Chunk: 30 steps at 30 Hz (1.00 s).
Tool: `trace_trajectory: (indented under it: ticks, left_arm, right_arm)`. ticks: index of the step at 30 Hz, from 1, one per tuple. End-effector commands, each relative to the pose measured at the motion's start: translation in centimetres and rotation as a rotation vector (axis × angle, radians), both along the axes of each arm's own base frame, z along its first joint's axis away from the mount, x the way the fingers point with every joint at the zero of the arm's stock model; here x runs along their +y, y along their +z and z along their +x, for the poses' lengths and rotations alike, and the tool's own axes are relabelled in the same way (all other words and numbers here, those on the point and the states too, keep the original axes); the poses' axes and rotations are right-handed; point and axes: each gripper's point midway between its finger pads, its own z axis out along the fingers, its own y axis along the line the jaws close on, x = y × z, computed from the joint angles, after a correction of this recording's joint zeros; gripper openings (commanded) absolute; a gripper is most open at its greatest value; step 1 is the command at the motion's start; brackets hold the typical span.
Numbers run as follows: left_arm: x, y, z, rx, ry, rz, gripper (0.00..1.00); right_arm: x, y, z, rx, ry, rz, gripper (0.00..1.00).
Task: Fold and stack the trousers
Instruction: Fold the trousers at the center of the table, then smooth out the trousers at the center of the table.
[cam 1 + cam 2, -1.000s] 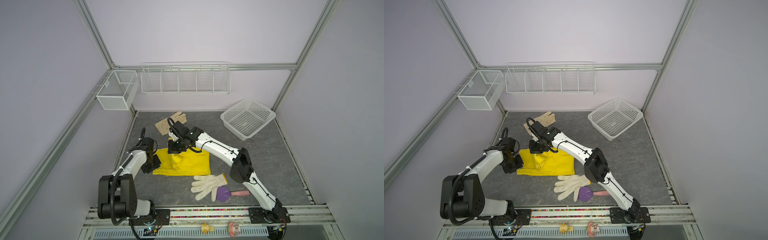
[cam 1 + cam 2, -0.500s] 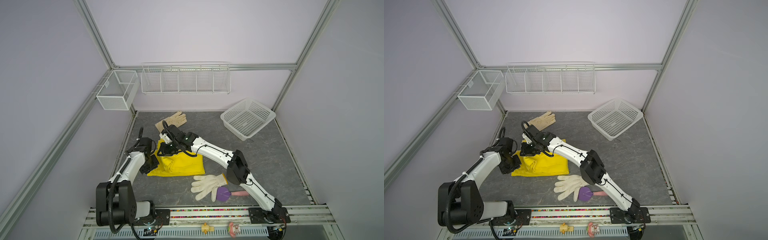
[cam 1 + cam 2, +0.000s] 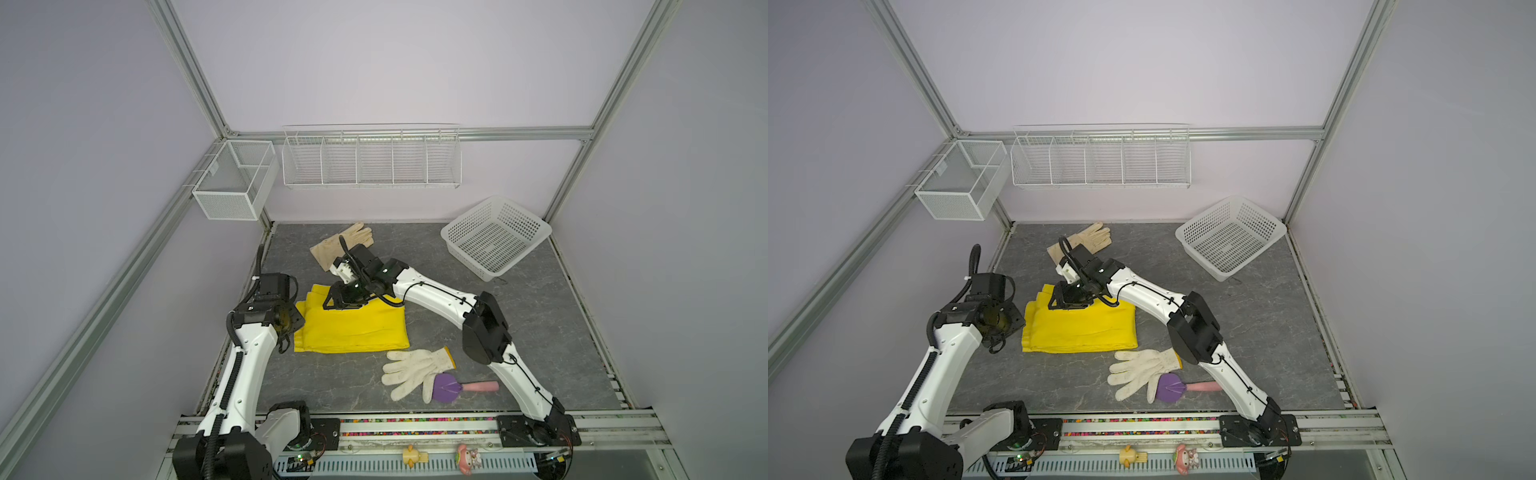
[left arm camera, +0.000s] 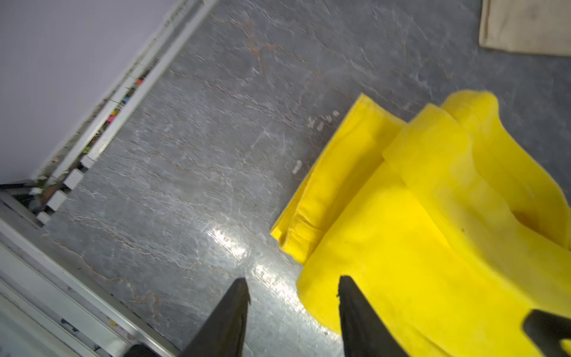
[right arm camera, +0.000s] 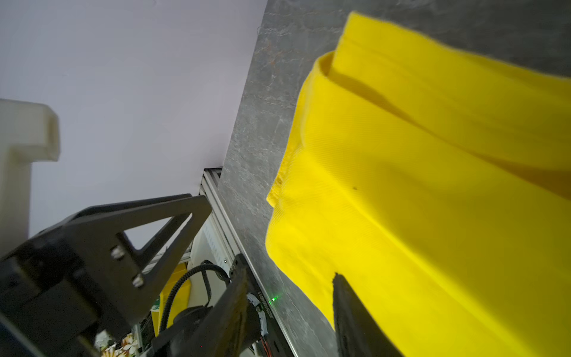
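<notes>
In both top views the trousers [image 3: 353, 328] lie on the table as a folded yellow rectangle just behind the knit glove [image 3: 415, 368], on its side away from the front rail. The right gripper [image 3: 343, 301] hovers over the cloth's corner farthest from that glove. The left gripper [image 3: 296, 327] sits at the layered end, also well away from the glove.

The left wrist view shows the left gripper [image 4: 292, 281] with jaws parted and nothing between them. One fingertip is above the trousers [image 4: 432, 247], whose stacked hems bulge loosely.

The right wrist view shows the right gripper [image 5: 290, 278] likewise spread and empty beside a layered edge.

By these views a fold appears laid down and the cloth released. The next move probably calls for pinching the uneven end with the left gripper alone, the right one moving to the cloth's back right corner, before folding toward the glove.
</notes>
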Motion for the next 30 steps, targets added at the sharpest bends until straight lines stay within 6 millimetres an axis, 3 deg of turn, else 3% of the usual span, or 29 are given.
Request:
trace_trajectory:
  ticks: [1,5,9,14,20,30]
  left_arm:
    - [-2.8,-0.2,-0.1,0.025,-0.076,-0.147,0.55]
    - [-3.6,-1.7,-0.1,0.039,-0.079,-0.18,0.59]
    - [-3.8,-4.3,-0.7,0.094,-0.062,-0.2,0.6]
    - [-3.2,-5.9,-1.0,0.141,-0.026,-0.17,0.6]
    - [-3.5,-7.8,-0.8,0.156,0.006,-0.199,0.57]
    - [-2.1,-9.9,-1.3,0.209,0.044,-0.128,0.17]
  right_arm:
    - [-5.7,3.0,1.6,-0.193,0.067,-0.058,0.52]
    - [-10.8,0.9,1.9,-0.416,0.24,-0.238,0.61]
    - [-13.6,-1.4,2.7,-0.573,0.38,-0.342,0.66]
    - [-13.0,-3.0,3.5,-0.651,0.492,-0.299,0.67]
    - [-13.4,-7.0,4.9,-0.698,0.608,-0.39,0.68]
    - [-14.1,-9.3,9.7,-0.67,0.493,-0.447,0.65]
